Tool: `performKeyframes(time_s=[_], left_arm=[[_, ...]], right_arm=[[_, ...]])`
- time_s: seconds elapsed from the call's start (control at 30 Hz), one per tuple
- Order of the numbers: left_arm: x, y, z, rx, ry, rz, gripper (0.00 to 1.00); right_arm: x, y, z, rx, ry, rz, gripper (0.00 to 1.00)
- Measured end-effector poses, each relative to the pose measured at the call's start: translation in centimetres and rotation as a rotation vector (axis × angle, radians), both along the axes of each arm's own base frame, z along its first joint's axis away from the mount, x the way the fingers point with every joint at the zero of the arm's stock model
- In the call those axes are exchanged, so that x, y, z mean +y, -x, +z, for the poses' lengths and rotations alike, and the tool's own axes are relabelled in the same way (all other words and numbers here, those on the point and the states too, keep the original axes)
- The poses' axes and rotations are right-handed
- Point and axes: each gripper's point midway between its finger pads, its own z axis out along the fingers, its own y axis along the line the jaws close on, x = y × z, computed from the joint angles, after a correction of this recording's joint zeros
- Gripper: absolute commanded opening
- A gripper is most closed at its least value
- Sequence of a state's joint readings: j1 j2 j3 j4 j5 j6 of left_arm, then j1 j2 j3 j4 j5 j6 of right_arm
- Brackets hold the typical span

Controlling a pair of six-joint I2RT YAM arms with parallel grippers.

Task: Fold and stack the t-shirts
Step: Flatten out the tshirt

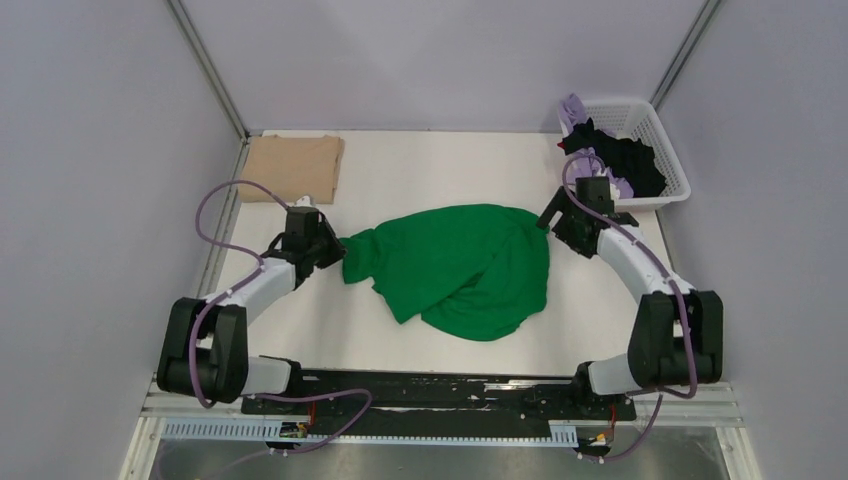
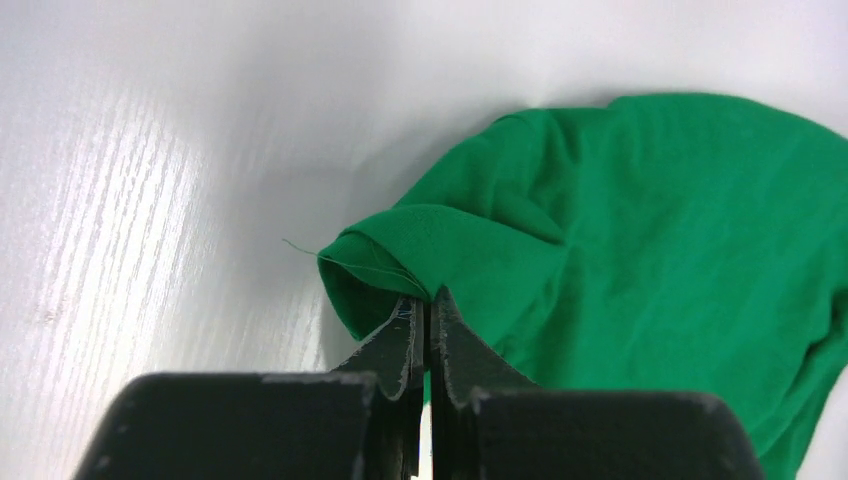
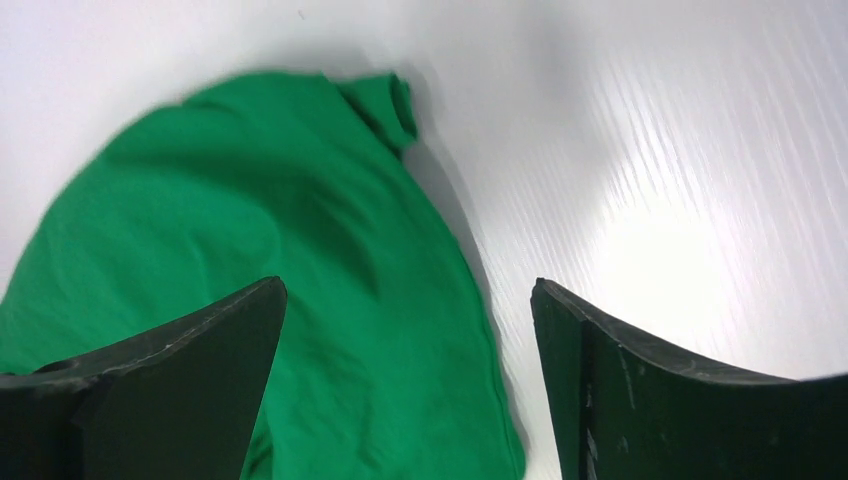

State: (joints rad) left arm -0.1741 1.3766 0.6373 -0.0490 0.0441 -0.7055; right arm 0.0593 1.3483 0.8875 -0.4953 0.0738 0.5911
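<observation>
At your far left, the tan t-shirt [image 1: 293, 167] is lying folded flat in the far left corner of the table [image 1: 440, 160], well apart from everything else. Just to its right and nearer you, your left gripper [image 2: 425, 300] is pinching a small fold at the left end of the green t-shirt [image 1: 455, 265], its jaws pressed together on the cloth. The green t-shirt is lying in a rumpled heap in the middle of the table, bunching toward that pinched end and spreading wider to the right. At its upper right edge, your right gripper [image 3: 408, 295] is hovering with its jaws spread wide, holding nothing, one finger over the green cloth and the other over bare table. Beyond it, in the far right corner, the white basket [image 1: 668, 150] is holding a black t-shirt [image 1: 630, 160] and a lilac t-shirt [image 1: 572, 108], both crumpled together.
</observation>
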Motion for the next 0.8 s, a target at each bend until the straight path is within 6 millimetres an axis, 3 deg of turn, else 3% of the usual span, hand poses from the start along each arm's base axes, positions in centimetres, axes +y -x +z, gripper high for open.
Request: performKeyframes(time_s=[0.1,0.23,0.33,0.5,0.57,0.67,0.73,0.8], left_arm=[[0.1,0.0,1.8,-0.059,0.003,-0.005,0.00],[0.2,0.2,2.7,-0.094,-0.003,-0.009,0.00],[0.4,0.4,2.9,-0.100,-0.015,-0.008,0.00],[0.6,0.5,3.7,-0.122,-0.023,-0.007,0.00],[0.7,0.6,3.9,-0.126,-0.025,-0.007,0.00],[0.7,0.6,3.8,-0.124,-0.027,-0.008,0.00],[0.7,0.7,3.8,-0.119,-0.029,-0.009,0.00],[0.8,0.8,4.0,-0.117,-0.030,-0.009,0.00]], right_arm=[[-0.2,-3.7,0.0,-0.009,0.022,0.016,0.80],[0.6,-7.6,-1.4,0.012,0.024,0.095,0.73],[1.5,-9.3,-2.7,0.029,0.007,0.172,0.70],[2.5,-9.9,-5.1,0.068,0.011,0.265,0.63],[2.8,-9.9,-6.1,0.090,0.022,0.290,0.49],[3.1,-10.3,-6.5,0.095,0.052,0.318,0.09],[3.6,-10.5,-6.3,0.087,0.066,0.335,0.00],[3.9,-10.7,-6.1,0.081,0.096,0.339,0.00]])
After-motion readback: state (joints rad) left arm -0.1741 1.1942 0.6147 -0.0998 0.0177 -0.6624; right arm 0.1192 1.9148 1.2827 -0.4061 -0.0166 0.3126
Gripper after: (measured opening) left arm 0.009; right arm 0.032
